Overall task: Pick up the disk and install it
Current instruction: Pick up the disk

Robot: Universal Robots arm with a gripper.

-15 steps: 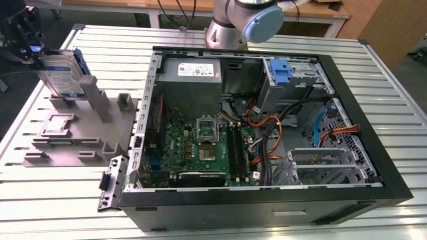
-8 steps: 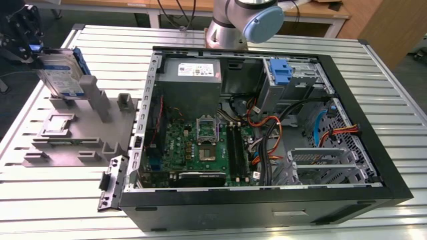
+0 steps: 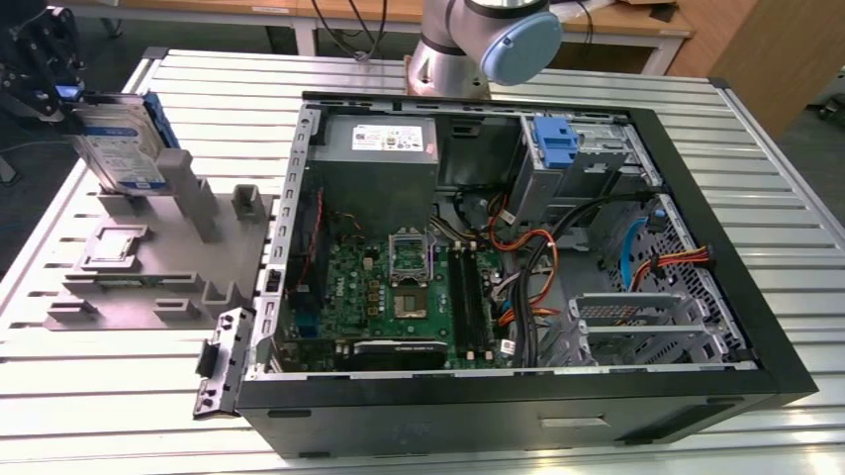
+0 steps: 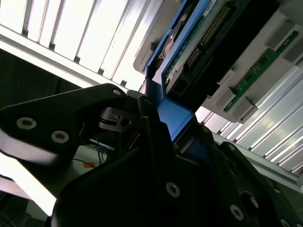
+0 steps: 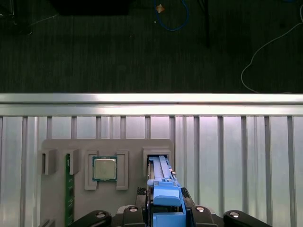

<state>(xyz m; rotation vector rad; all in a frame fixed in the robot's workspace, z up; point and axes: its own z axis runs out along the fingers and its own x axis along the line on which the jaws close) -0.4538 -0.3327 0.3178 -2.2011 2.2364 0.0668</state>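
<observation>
The hand [image 3: 63, 94] is clamped on the upper edge of the disk [image 3: 117, 148], upright at the grey holder block [image 3: 145, 262] on the worktop [image 3: 739, 139], well apart from the computer case [image 3: 436, 421]; gripping the edge likely keeps it vertical

Silvery metal disk [image 3: 117, 148] in smooth blue plastic; matt grey holder [image 3: 145, 262]

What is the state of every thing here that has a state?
tool, shut on the disk.
disk, held upright at the grey holder block.
computer case, open, side panel off.
processor, seated in its holder pocket.
blue bracket, fixed in the drive bay.
</observation>
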